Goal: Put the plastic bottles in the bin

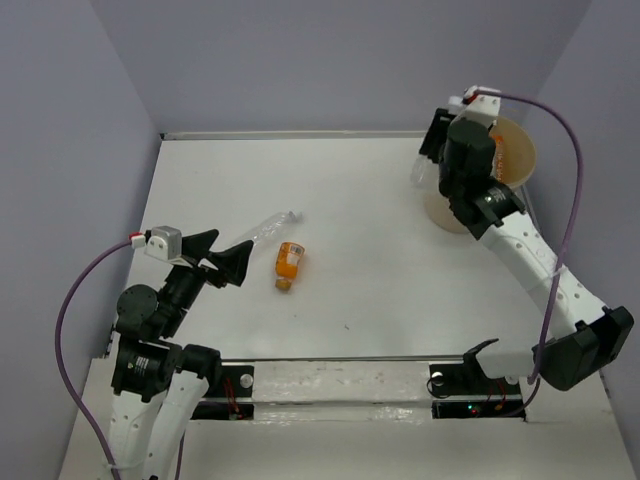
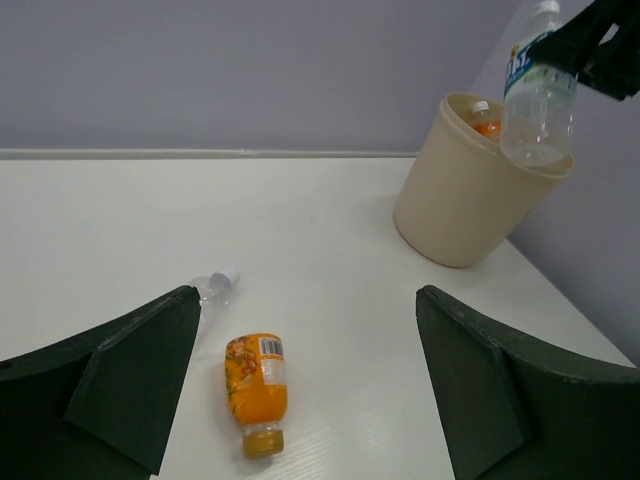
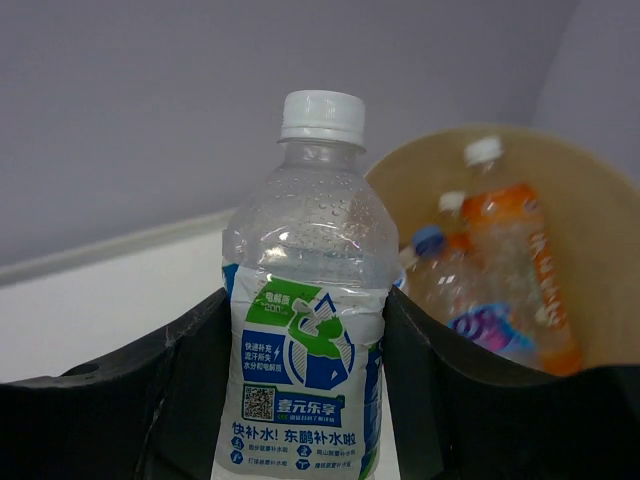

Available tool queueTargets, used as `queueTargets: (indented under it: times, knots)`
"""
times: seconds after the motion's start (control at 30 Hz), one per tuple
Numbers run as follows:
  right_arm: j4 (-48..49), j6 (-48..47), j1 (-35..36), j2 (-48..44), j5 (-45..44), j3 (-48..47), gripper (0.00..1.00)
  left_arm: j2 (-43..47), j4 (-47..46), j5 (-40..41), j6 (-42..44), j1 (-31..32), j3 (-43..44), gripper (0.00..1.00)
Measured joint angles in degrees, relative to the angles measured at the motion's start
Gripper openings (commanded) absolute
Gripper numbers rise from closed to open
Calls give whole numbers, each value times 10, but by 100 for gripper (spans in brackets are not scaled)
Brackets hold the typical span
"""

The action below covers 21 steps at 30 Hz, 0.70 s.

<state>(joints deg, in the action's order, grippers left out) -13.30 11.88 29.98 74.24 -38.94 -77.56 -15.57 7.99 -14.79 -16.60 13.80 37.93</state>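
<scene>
In the right tool, a clear bottle, upright.

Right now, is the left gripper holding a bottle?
No: the left gripper is open and empty, and the orange bottle lies on the table ahead of it.

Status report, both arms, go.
Left gripper open, empty. Right gripper shut on labelled bottle, held by the bin, not yet in. Orange bottle and clear bottle on the table. Nothing blocking the bin.
</scene>
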Motion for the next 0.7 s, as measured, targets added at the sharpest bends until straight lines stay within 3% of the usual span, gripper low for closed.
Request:
queueTargets:
  times: [0.23,0.47,0.57,0.6,0.7]
  knots:
    - [99,-73,-180,115,55,-155,50,8,0,0,0,5,0,99]
    - [157,-98,-247,186,100,-107,54,8,0,0,0,10,0,99]
    - [162,-99,-254,195,111,-72,61,8,0,0,0,11,0,99]
    - [163,-99,-255,195,118,-63,71,8,0,0,0,11,0,99]
    - [169,-85,-255,179,139,-36,85,7,0,0,0,11,0,99]
